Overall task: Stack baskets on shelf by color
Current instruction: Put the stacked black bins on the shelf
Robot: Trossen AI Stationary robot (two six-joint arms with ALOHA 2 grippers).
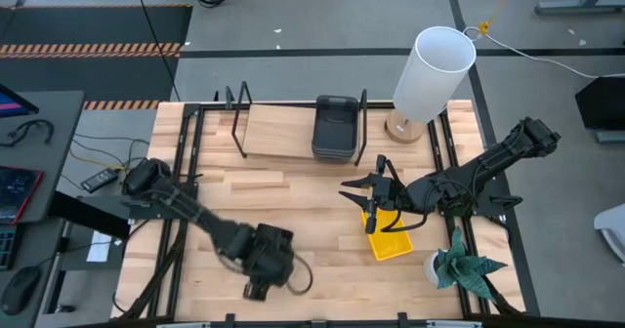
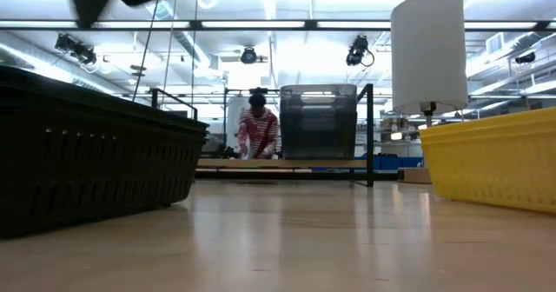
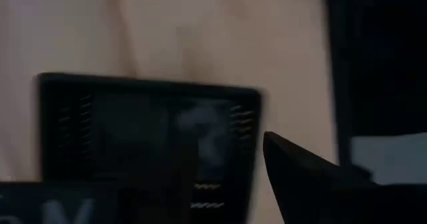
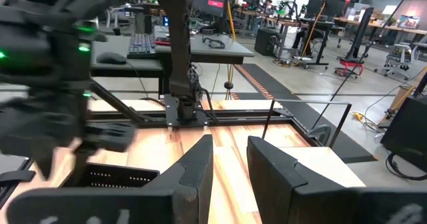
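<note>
Because the sorting goes by color, the baskets sit apart from one another at this moment: a dark grey basket [image 1: 335, 126] already rests on the shelf [image 1: 278, 133] in the upper middle of the high view, a yellow basket [image 1: 389, 238] lies on the worktop [image 1: 322, 206] at lower right of centre, and a black mesh basket [image 3: 143, 141] lies below the left arm at the lower middle of that view. The left tool [image 1: 262, 269] hangs directly over that black basket, which suggests it is lining up a grasp on the rim; whether its fingers are spread or closed I cannot tell. The right tool [image 1: 363, 187] hovers above the worktop just beside the yellow basket's upper edge, its fingers spread and empty, probably waiting. A white lamp [image 1: 431, 72] and a small potted plant [image 1: 459, 266] stand along the right side, clear of the work.
</note>
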